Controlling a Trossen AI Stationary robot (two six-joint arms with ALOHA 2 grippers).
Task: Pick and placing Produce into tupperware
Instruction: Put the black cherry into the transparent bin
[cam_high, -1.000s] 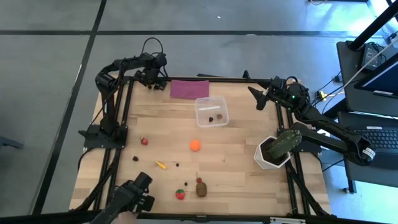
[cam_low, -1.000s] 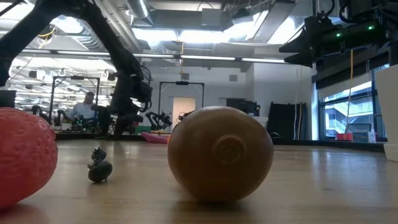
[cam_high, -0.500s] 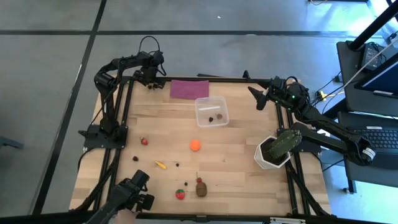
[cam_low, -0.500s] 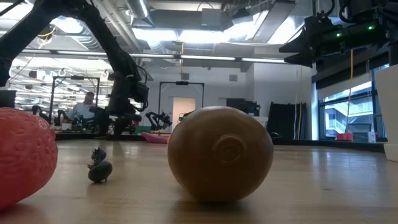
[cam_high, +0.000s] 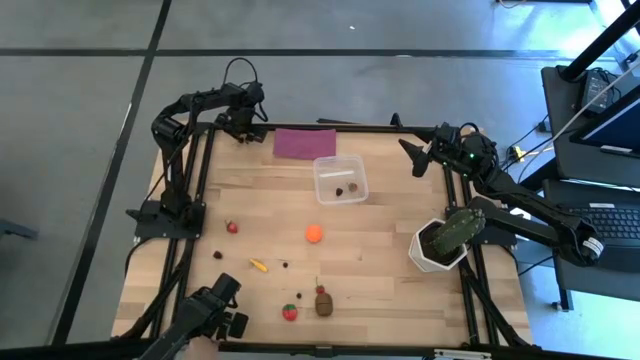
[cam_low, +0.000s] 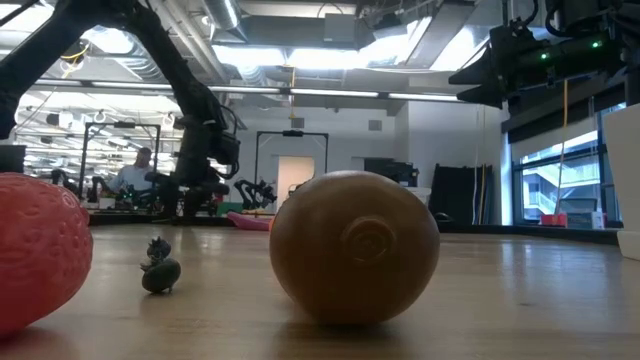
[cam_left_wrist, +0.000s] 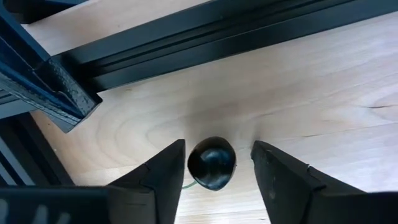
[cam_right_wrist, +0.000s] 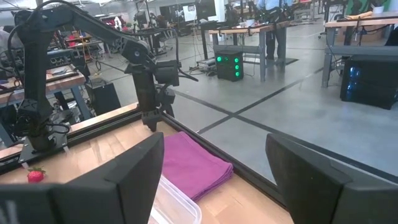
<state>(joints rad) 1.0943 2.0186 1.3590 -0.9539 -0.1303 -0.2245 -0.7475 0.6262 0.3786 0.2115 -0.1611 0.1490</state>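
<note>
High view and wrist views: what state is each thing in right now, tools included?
tupperware: lidless, two small dark bits inside.
left tool: open, fingers either side of the dark round piece, not touching it.
right tool: open, empty.
orange ball: loose, outside the tupperware.
purple cloth: folded flat.
cactus plant: upright in its white pot.

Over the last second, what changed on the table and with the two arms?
The left gripper shifted slightly away from the purple cloth at the table's far-left corner and now sits down around a small dark piece, fingers either side, not visibly clamped. The right gripper stayed open at the far right. The tupperware and the other produce did not move.
</note>
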